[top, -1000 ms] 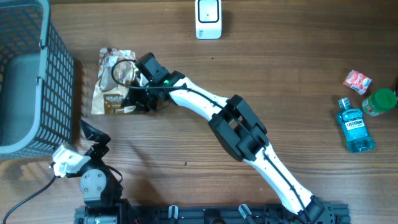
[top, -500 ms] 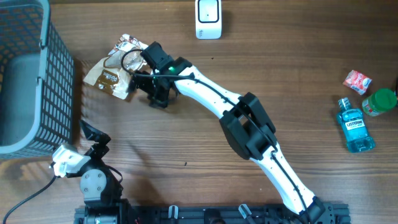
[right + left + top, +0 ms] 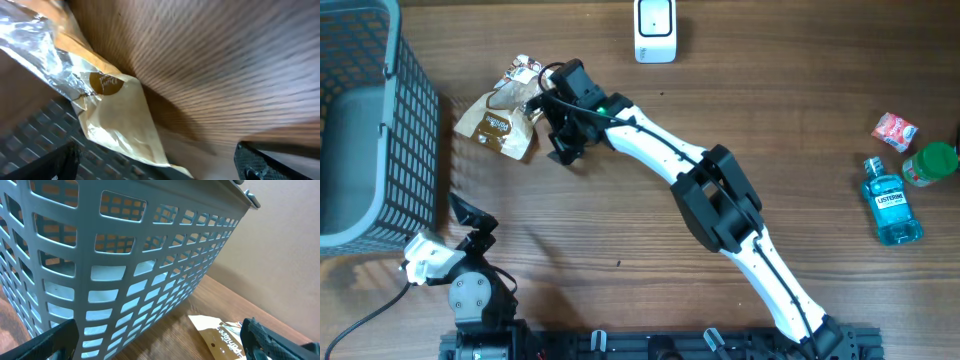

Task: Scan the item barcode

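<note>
The item is a brown and silver foil bag (image 3: 500, 112) lying tilted on the wooden table beside the basket. Its barcode is not visible. My right gripper (image 3: 550, 127) stands open at the bag's right edge, holding nothing. In the blurred right wrist view the bag (image 3: 117, 117) lies ahead of the wide-apart fingers of the right gripper (image 3: 157, 167). A white scanner (image 3: 655, 30) stands at the table's far edge. My left gripper (image 3: 472, 215) rests open near the front left. Its wrist view shows the left gripper (image 3: 160, 350) empty, with a corner of the bag (image 3: 220, 335) ahead.
A grey mesh basket (image 3: 360, 120) fills the far left and most of the left wrist view (image 3: 125, 255). At the right edge stand a blue mouthwash bottle (image 3: 890, 205), a green-lidded jar (image 3: 930, 163) and a small red packet (image 3: 894, 130).
My right gripper has opened and let go of the bag, which turned and shifted toward the far edge. The right arm rose slightly toward the far edge. The left arm has not moved.
</note>
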